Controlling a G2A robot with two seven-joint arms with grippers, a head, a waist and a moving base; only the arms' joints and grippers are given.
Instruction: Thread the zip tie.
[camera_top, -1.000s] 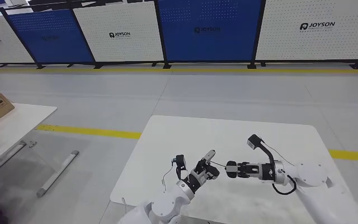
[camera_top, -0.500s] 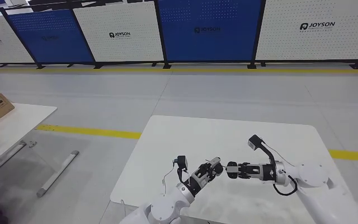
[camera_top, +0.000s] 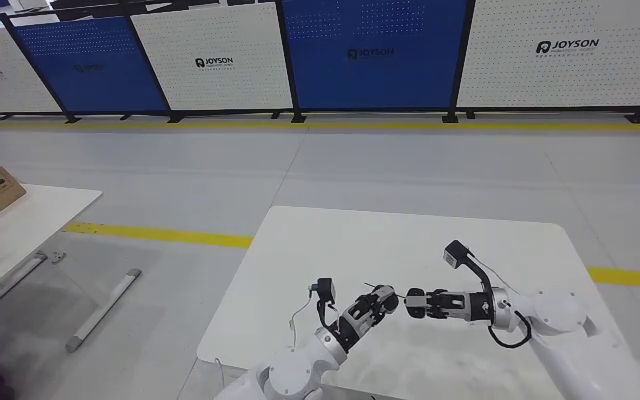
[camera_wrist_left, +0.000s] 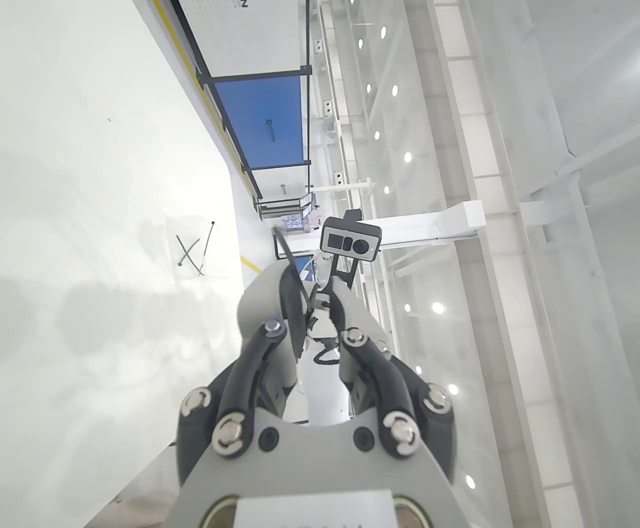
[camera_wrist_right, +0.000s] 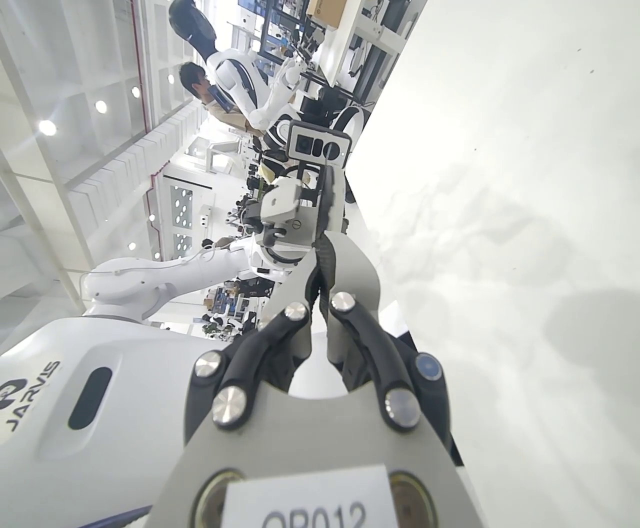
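A thin black zip tie (camera_top: 397, 296) spans the short gap between my two grippers, well above the near part of the white table (camera_top: 420, 240). The left gripper (camera_top: 378, 298) faces the right gripper (camera_top: 412, 299), almost tip to tip. In the left wrist view the zip tie's strap (camera_wrist_left: 295, 280) lies along the inner pad of the left gripper (camera_wrist_left: 310, 290), which is still closing on it, one end sticking out past the fingertips. In the right wrist view the right gripper (camera_wrist_right: 322, 240) is pressed shut on the tie, with the left gripper (camera_wrist_right: 282, 215) just beyond it.
Several spare black zip ties (camera_wrist_left: 192, 250) lie crossed on the table near its edge. Bare white tabletop (camera_wrist_right: 500, 150) spreads beyond the grippers. Blue and white partition panels (camera_top: 370, 55) stand across the floor at the back.
The left gripper has gone from wide open to nearly shut, hardly moving from its place. The right arm has hardly moved.
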